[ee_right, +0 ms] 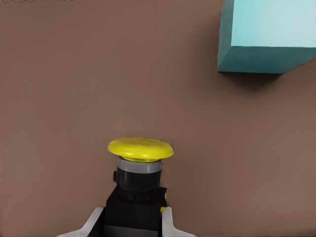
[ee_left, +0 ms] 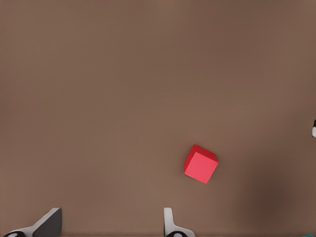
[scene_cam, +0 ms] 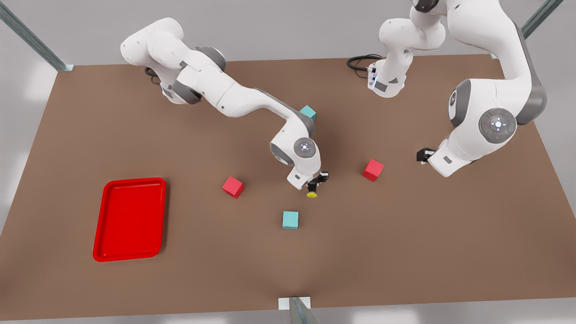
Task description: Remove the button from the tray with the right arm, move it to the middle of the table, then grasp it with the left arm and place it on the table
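While the right end effector (scene_cam: 313,185) holds the button (scene_cam: 312,193) by its dark body over the middle of the counter (scene_cam: 405,252), the first half of the job looks done. The red tray (scene_cam: 129,219) sits bare far off at the front view's left. In the right wrist view the two fingers (ee_right: 94,219) press on both sides of the button (ee_right: 139,177), and its yellow cap points away from the camera. I cannot tell if the button touches the counter or hangs just above it.

What is left is the hand-over. The left end effector (scene_cam: 421,155) waits off to the front view's right, well apart from the button. In the left wrist view its fingers (ee_left: 49,223) stand wide with nothing between them, and a red cube (ee_left: 200,164) lies near.

The counter is flat, brown and dull. On it lie two red cubes (scene_cam: 233,186) (scene_cam: 373,169) and a teal cube (scene_cam: 290,220) close to the button. Another teal cube (scene_cam: 308,112) peeks out behind the right arm (scene_cam: 234,96). Grey walls and metal posts (scene_cam: 31,38) stand around the counter.
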Robot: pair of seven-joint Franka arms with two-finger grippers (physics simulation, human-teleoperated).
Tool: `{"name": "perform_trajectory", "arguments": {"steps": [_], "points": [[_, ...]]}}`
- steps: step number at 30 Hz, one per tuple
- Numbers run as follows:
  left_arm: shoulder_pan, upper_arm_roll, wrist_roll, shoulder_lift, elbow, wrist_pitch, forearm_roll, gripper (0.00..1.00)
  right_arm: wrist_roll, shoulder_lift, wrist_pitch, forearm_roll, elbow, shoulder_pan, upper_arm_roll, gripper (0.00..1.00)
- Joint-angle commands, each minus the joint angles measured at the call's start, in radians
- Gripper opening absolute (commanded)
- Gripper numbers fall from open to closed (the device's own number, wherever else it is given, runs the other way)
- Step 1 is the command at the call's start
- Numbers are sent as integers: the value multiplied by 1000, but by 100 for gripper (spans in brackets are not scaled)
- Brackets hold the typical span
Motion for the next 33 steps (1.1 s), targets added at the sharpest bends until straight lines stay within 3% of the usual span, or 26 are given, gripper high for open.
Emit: {"name": "perform_trajectory", "arguments": {"steps": [1, 2, 3, 6, 7, 8, 12, 14, 16, 18, 20, 22, 26, 29, 33], "points": [[0, -1, -1, 6, 0, 7, 1, 100, 486, 4, 37, -6, 0, 5, -2, 44], [0, -1, -1, 6, 0, 9, 1, 100, 481, 8, 37, -6, 0, 6, -2, 58], [0, -1, -1, 7, 0, 10, 1, 100, 475, 11, 37, -6, 0, 8, -2, 63], [0, -1, -1, 9, 0, 12, 1, 100, 397, 16, 37, -6, -3, 10, -1, 63], [0, -1, -1, 12, 0, 14, 1, 100, 395, 16, 37, -6, -3, 11, -1, 92], [0, -1, -1, 12, 0, 17, 1, 100, 388, 11, 37, -6, -3, 2, -1, 100], [0, -1, -1, 12, 0, 17, 2, 100, 285, -84, 18, -6, -13, -85, 5, 100], [-2, -3, -16, 17, 0, 11, 1, 100, 61, -225, -223, -6, -18, -194, 9, 100], [-136, -7, -447, 98, 5, 12, -23, 100, -362, -354, -537, 0, -18, -378, 10, 100], [-223, -9, -724, 202, 51, 76, -214, 100, -739, -597, -566, 55, -243, -614, -4, 100], [-318, -7, -887, 300, 51, 316, -283, 100, -912, -852, -532, 150, -510, -650, -175, 100], [-356, -7, -895, 386, 46, 544, -280, 100, -924, -1003, -515, 172, -673, -671, -203, 100], [-399, -9, -837, 432, -69, 879, -260, 100, -925, -1001, -650, 158, -599, -714, -203, 100], [-411, -10, -544, 426, -165, 888, -186, 100, -928, -984, -650, 156, -538, -733, -203, 100], [-413, -29, -550, 435, -207, 903, -148, 100, -932, -941, -609, 156, -471, -800, -205, 100]]}}
